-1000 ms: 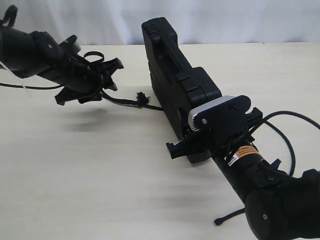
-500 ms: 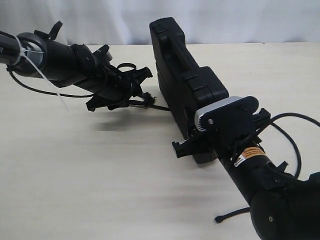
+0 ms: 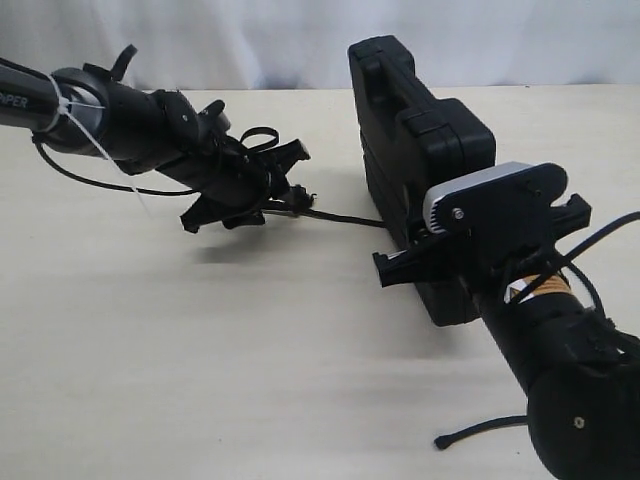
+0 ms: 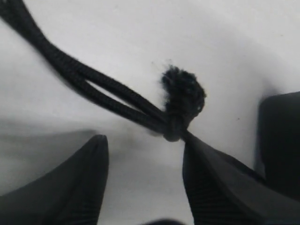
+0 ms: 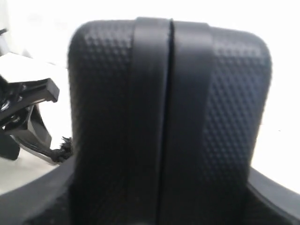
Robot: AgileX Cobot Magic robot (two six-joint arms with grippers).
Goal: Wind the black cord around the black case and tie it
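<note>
Black case (image 3: 420, 130) stood on edge at right of table (image 3: 200, 350), near end clamped between jaws of right gripper (image 3: 480, 240). Black cord (image 3: 340, 217) stretched leftward from case toward left gripper (image 4: 143, 140). Left jaws seen apart, bare table between them. Frayed knot (image 4: 183, 93) pressed against one fingertip (image 4: 197, 154). Whether cord is gripped cannot be told.

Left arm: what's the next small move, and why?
Probably nudge the left gripper sideways so the black cord, just behind its frayed knot, sits between the fingers, then close. Its jaws stand apart and the knot rests against one fingertip, not between them. The right gripper clamps the black case on edge.
</note>
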